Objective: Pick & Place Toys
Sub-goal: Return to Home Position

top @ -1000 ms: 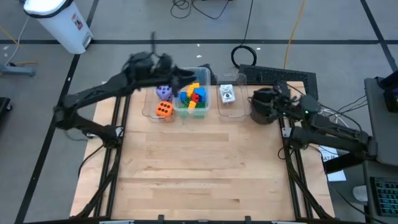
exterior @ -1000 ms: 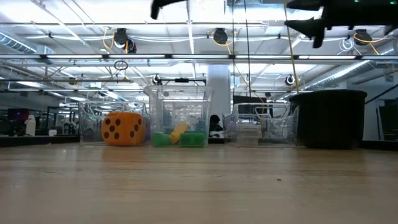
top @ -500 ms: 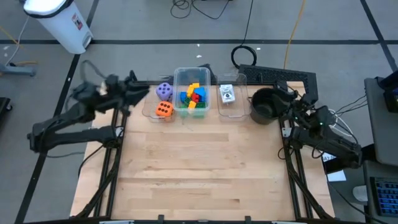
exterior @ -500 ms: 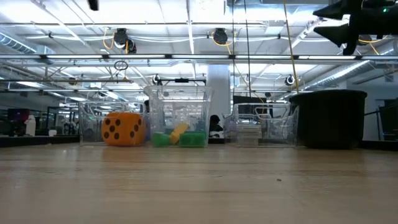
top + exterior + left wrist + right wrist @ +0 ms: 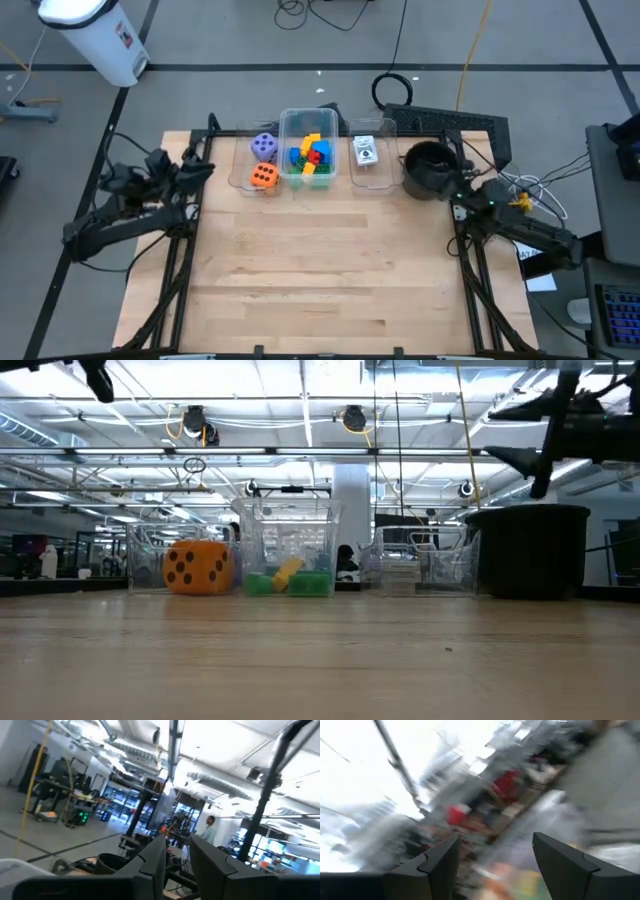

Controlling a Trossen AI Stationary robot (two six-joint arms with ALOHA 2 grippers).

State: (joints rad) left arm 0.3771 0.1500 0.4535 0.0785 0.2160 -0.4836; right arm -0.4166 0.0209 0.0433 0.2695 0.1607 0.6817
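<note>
Up at the 12 o'clock edge of the bench, three clear bins stand in a row running from 9 to 3 o'clock, with a black pot just beside them at the 3 o'clock end. The left bin holds the purple die on its 12 o'clock side and the orange die on its 6 o'clock side, close together. The low view shows a dotted face of the orange die turned toward the camera. The middle bin holds a heap of blocks in red, blue, green and yellow. In the low view a yellow block leans on a slant between green ones, its long axis neither flat nor upright. The right bin holds a white printed card whose long axis runs from 12 to 6 o'clock. The left gripper hangs above the bench's 9 o'clock edge, well apart from the bins and pointing roughly toward 3 o'clock. Its wrist view shows the fingers with only a narrow gap between them and nothing held. The right gripper hangs at the 3 o'clock edge, near the pot at about its 5 o'clock and pointing roughly toward 10 o'clock. Its fingers are spread wide and empty.
</note>
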